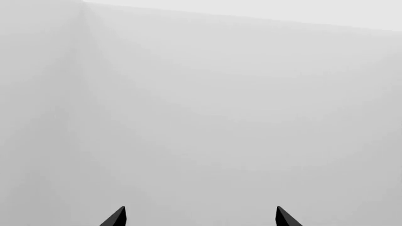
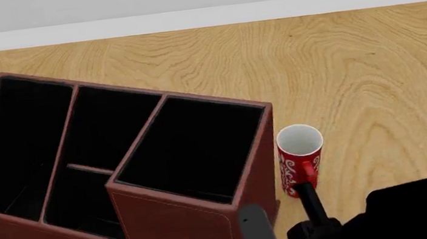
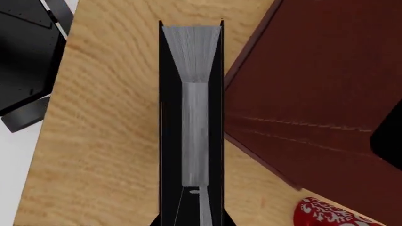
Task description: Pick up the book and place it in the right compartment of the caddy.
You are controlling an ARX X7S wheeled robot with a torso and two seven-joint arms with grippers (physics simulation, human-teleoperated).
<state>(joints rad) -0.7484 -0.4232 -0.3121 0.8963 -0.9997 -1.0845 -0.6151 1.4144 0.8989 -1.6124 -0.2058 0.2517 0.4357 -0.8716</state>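
The book (image 3: 191, 117), with black covers and white page edges, is gripped in my right gripper (image 3: 191, 222). It hangs edge-on over the wooden table, close beside the outer wall of the reddish-brown caddy (image 3: 314, 94). In the head view the caddy (image 2: 161, 230) stands at the left and centre. Its wide right compartment (image 2: 193, 152) is open and holds nothing. My right arm (image 2: 404, 212) shows at the bottom right, next to the caddy's front right corner. My left gripper (image 1: 201, 217) is open and holds nothing, facing a plain grey wall.
A red mug with white patterns (image 2: 300, 158) stands upright just right of the caddy, close behind my right arm. It also shows in the right wrist view (image 3: 326, 214). The robot's black base (image 3: 25, 52) lies past the table's edge.
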